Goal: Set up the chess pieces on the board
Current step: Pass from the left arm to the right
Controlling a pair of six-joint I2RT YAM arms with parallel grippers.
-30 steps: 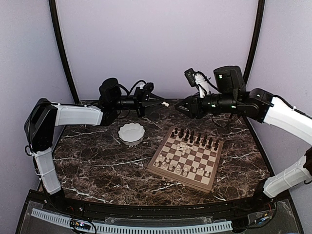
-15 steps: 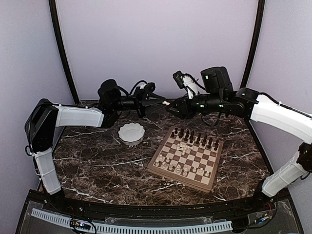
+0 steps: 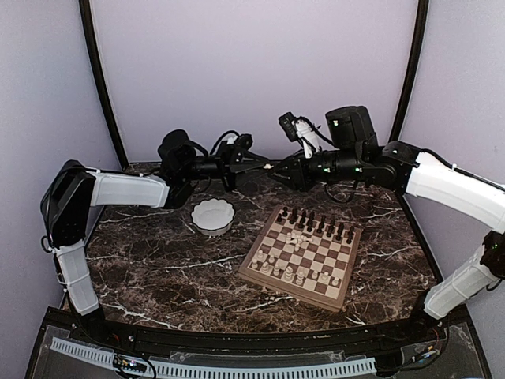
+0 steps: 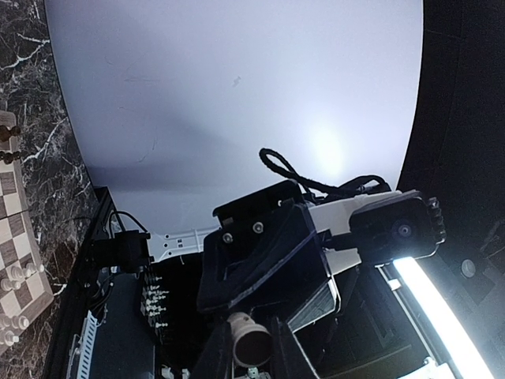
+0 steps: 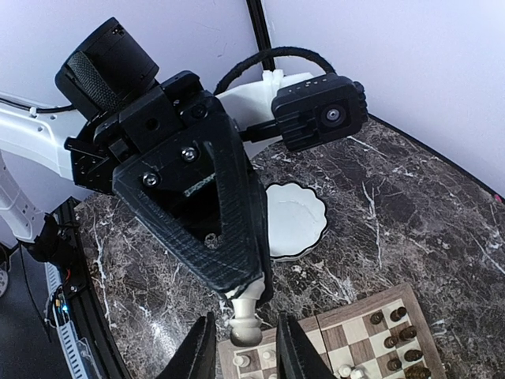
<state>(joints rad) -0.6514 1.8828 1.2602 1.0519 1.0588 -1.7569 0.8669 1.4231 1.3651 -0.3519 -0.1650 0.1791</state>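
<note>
Chess piece [image 5: 245, 322], 1 pale, clenched in left gripper [image 5: 246, 294]; right gripper [image 3: 274, 171] closing, flanking it.

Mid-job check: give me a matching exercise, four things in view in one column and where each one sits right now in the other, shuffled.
Things:
1. white scalloped bowl
2. square wooden chessboard
3. cream wooden chess piece
4. row of dark brown chess pieces

Places:
A. lined up along the board's far edge
B. pinched at the tip of the left gripper, up in the air
C. on the dark marble table, left of the board
D. flat on the table's right half, turned askew

Pairs: 1-C, 2-D, 3-B, 4-A
</note>
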